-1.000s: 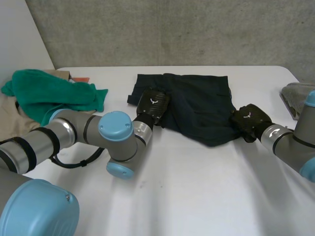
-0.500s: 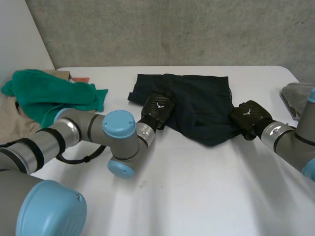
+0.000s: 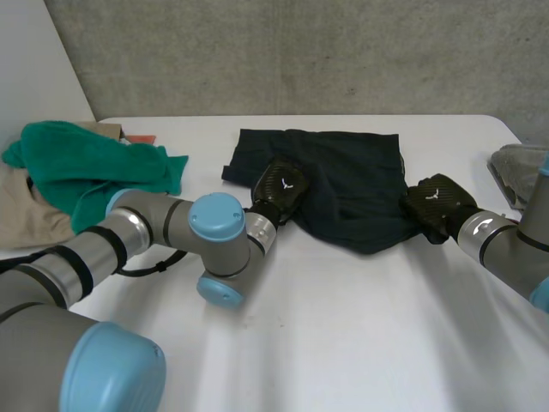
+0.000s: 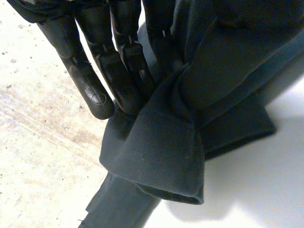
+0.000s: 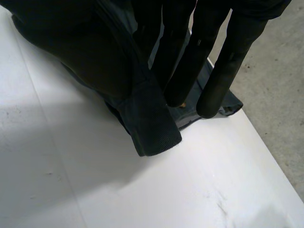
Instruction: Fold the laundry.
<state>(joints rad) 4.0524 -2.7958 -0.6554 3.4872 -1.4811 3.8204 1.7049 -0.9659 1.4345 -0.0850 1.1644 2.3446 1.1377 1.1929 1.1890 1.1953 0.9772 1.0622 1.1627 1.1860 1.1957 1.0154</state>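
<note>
A dark navy garment (image 3: 343, 184) lies spread on the white table (image 3: 343, 343), wrinkled along its near edge. My left hand (image 3: 281, 189) rests on the garment's near left edge. In the left wrist view its fingers (image 4: 95, 80) press a gathered fold of the cloth (image 4: 161, 147) in a pinch. My right hand (image 3: 437, 204) sits at the garment's near right corner. In the right wrist view its fingers (image 5: 223, 71) hold the hemmed corner (image 5: 152, 128) against the thumb, slightly off the table.
A green towel (image 3: 86, 163) lies heaped at the left over a beige cloth (image 3: 21, 215), with a small orange item (image 3: 140, 137) behind it. A grey cloth (image 3: 515, 167) sits at the right edge. A concrete wall stands behind the table.
My left hand has slid a little to the right along the garment's near edge and closed its fingers on a fold. The right hand has kept its grip and barely moved.
</note>
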